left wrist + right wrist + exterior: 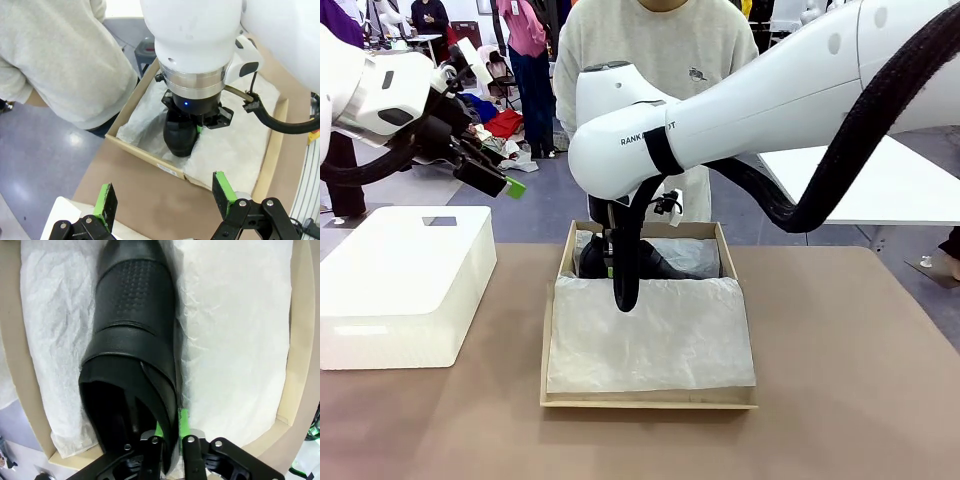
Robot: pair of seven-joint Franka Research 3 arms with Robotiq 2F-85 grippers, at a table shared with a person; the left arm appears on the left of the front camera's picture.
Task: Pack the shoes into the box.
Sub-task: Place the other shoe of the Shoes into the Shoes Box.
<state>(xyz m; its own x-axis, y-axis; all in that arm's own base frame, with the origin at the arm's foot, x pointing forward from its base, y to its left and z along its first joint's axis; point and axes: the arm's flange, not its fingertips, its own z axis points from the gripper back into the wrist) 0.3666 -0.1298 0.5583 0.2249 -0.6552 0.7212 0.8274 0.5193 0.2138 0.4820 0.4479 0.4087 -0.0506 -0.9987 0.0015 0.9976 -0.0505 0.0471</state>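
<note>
Shoe (132, 315), black with textured band, collar pinched by right jaws; left jaws gape.

Right arm (740, 110) hangs over the box (549, 330) (far end, by the shoe (660, 265)); its near half is covered by white tissue paper.

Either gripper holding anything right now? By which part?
Right gripper pinches the black dress shoe by the rim of its opening near the heel, shoe resting in the cardboard shoebox. Left gripper open, empty.
</note>
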